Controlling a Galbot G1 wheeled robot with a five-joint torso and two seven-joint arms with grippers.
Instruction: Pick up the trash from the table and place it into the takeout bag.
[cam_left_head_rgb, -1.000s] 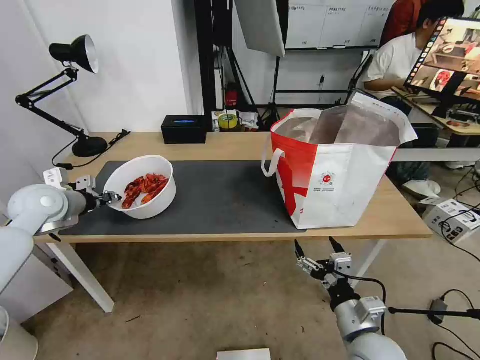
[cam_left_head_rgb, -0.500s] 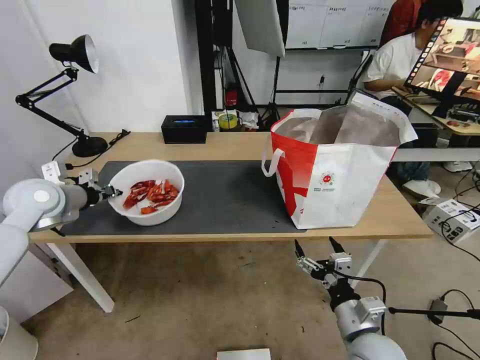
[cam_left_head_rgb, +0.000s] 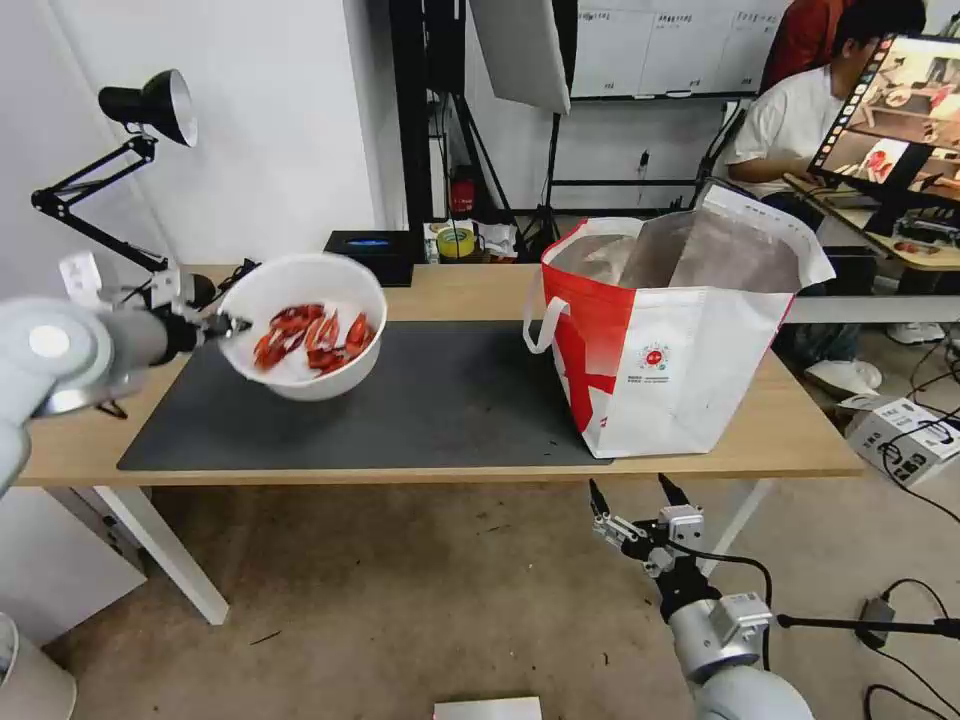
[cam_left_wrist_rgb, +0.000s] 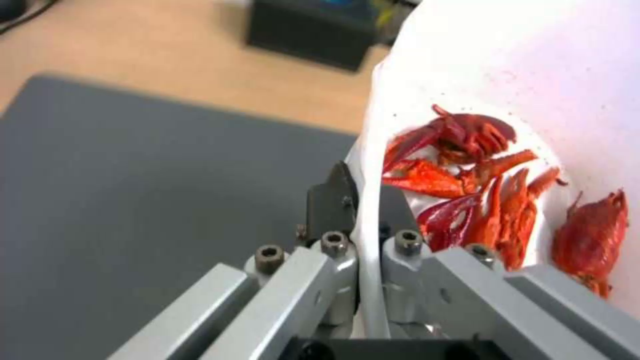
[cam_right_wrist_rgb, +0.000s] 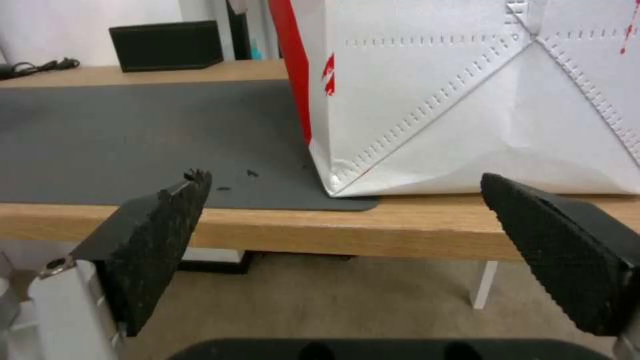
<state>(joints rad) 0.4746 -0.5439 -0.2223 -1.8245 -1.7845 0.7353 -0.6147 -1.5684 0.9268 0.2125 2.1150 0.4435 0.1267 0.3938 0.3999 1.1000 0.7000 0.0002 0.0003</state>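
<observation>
Lifted white bowl tilts, showing red shells.

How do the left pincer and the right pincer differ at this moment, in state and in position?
The left pincer is shut on the rim of the white round bowl of red crayfish shells; the right pincer is open and holds nothing. The left pincer is above the light-wood table at its left end; the right pincer is below the table's front edge, near the red-and-white takeout bag. Both have black fingers.

No wording can be read anywhere. The takeout bag, standing toward the tabletop's right edge, carries a small round red logo with tiny illegible print beneath it.
</observation>
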